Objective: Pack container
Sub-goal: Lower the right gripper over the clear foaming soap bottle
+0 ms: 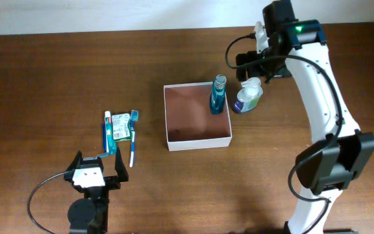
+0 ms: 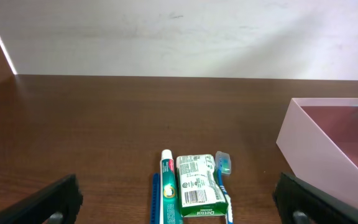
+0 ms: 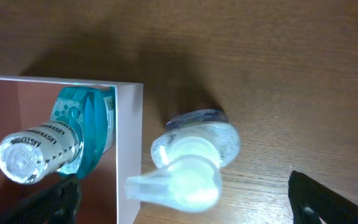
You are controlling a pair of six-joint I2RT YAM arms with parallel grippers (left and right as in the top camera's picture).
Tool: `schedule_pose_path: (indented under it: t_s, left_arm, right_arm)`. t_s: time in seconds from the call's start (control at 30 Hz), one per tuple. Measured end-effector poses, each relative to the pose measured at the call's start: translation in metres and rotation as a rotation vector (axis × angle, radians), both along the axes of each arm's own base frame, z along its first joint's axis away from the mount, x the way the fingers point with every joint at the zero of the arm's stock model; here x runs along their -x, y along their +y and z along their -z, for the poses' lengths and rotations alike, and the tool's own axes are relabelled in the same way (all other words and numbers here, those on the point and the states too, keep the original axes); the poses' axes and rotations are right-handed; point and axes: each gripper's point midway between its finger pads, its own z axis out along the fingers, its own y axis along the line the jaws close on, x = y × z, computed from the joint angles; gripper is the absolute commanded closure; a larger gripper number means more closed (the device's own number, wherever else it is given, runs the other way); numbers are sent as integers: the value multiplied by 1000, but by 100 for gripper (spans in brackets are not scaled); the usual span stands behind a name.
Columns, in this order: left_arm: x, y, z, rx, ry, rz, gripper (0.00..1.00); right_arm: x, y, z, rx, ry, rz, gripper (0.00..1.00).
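The container (image 1: 199,142), a square white-walled box with a reddish-brown floor, sits mid-table. A blue bottle (image 1: 218,95) stands upright inside it at the far right corner. A clear pump bottle (image 1: 248,96) stands on the table just outside the container's right wall. My right gripper (image 1: 257,68) is open above the pump bottle. In the right wrist view its fingers (image 3: 185,202) straddle the pump bottle (image 3: 194,158) and the container wall (image 3: 129,137), with the blue bottle (image 3: 48,143) at the left. My left gripper (image 1: 96,170) is open and empty at the front left.
A toothpaste tube (image 1: 108,132), a green box (image 1: 121,126) and a blue toothbrush (image 1: 133,140) lie side by side left of the container, just beyond my left gripper (image 2: 179,208). The left wrist view shows the green box (image 2: 196,185) and the container's wall (image 2: 316,140).
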Motion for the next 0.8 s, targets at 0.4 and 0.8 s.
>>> schedule_pose_path:
  t_s: [0.4, 0.8]
  left_arm:
    - [0, 0, 0, 0, 0, 0, 0]
    - [0, 0, 0, 0, 0, 0, 0]
  right_arm:
    - [-2, 7, 21, 9, 45, -17, 2]
    - [-3, 4, 45, 37, 101, -16, 2]
